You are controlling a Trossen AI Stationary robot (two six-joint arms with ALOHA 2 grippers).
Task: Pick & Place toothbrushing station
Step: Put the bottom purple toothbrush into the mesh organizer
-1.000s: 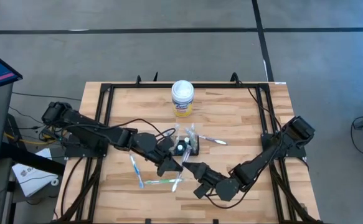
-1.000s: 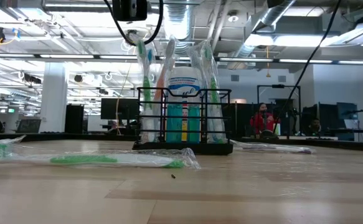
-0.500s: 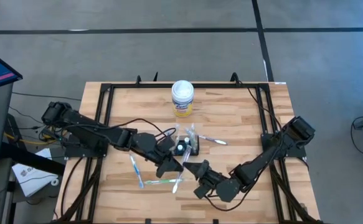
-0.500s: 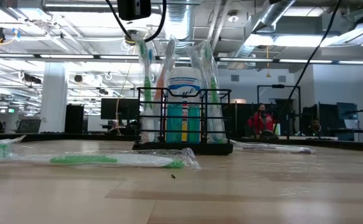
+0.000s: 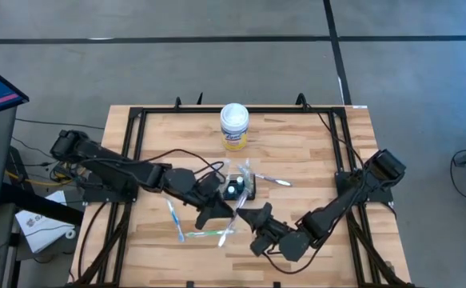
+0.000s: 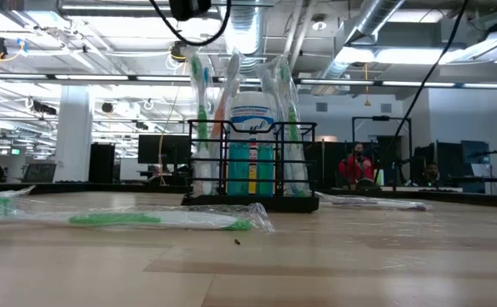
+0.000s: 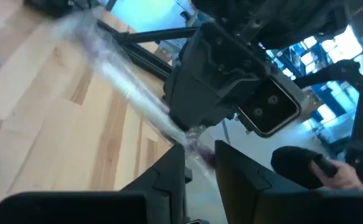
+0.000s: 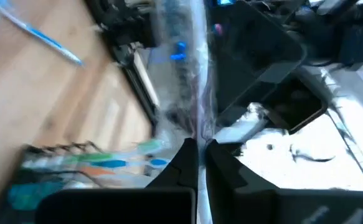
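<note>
The black wire-mesh caddy [image 5: 239, 189] stands on its base at the table's middle, with several wrapped toothbrushes and two small bottles upright in it; it also shows in the low view [image 6: 252, 162]. My left gripper [image 5: 218, 211] and my right gripper [image 5: 252, 218] face each other just near of the caddy, above the table. The right one is shut and the left one part open on one clear-wrapped toothbrush [image 5: 236, 210] between them. It also shows in the left wrist view [image 7: 131, 87] and the right wrist view [image 8: 184, 56]. My left gripper has the wrapper's end with a purple bit [image 7: 198, 148] between its two fingers. The wrapped toothbrush runs away from the fingers, lifted clear of the table. My right gripper pinches the wrapper [image 8: 200, 134] between its two fingers, which are closed together. The toothbrush stands out beyond the fingertips, clear of the table.
A white-lidded, yellow-labelled canister [image 5: 234, 126] stands at the far middle. Wrapped toothbrushes lie flat on the wood: a blue one [image 5: 173, 218], a green one [image 5: 209, 234] near the front, and one [image 5: 274, 181] right of the caddy. A black frame [image 5: 137, 120] borders the table.
My right gripper has barely moved. My left gripper has risen slightly. In the low view a dark shape has risen toward the top of the picture. The caddy has stayed still.
</note>
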